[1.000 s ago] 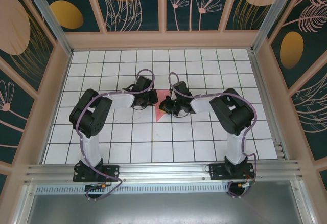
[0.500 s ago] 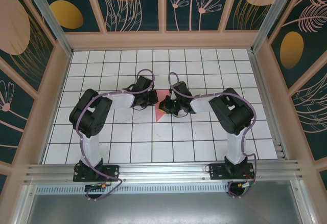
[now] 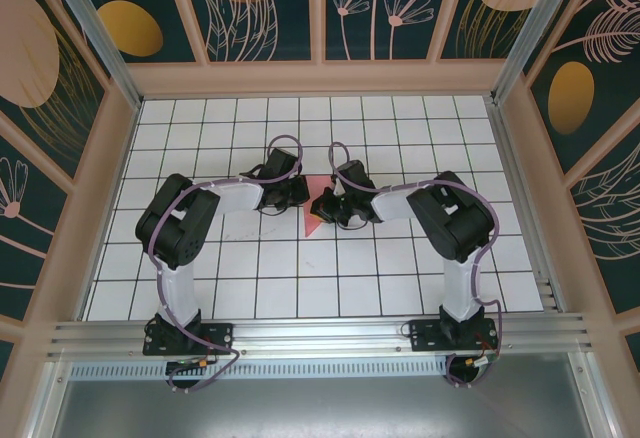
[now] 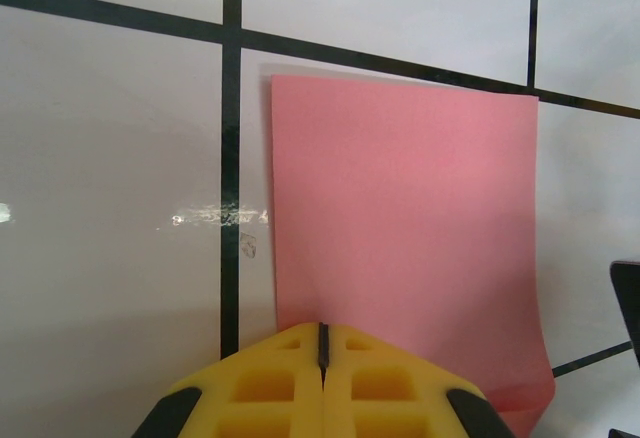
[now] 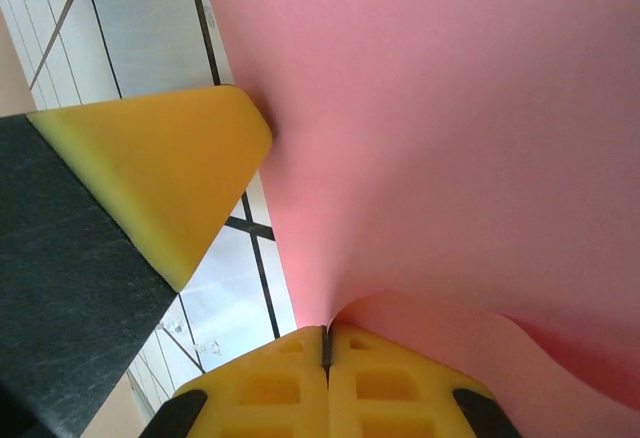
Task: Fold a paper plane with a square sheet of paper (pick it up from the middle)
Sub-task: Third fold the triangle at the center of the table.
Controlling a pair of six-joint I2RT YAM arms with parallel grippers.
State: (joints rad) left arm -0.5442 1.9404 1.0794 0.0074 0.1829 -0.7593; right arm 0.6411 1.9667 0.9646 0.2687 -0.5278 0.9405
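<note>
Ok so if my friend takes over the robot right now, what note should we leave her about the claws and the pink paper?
Left claw: shut, with its tips at the near edge of the square sheet of paper. I cannot tell whether it is pinching the paper.
Right claw: shut and apparently pinching the sheet, which curls up beside it.
Paper: in the middle of the white gridded board, between both claws, mostly lying flat.
Done: both claws are at the sheet.
Left: there is no plane shape yet, so all the plane's folds are yet to be made.
</note>
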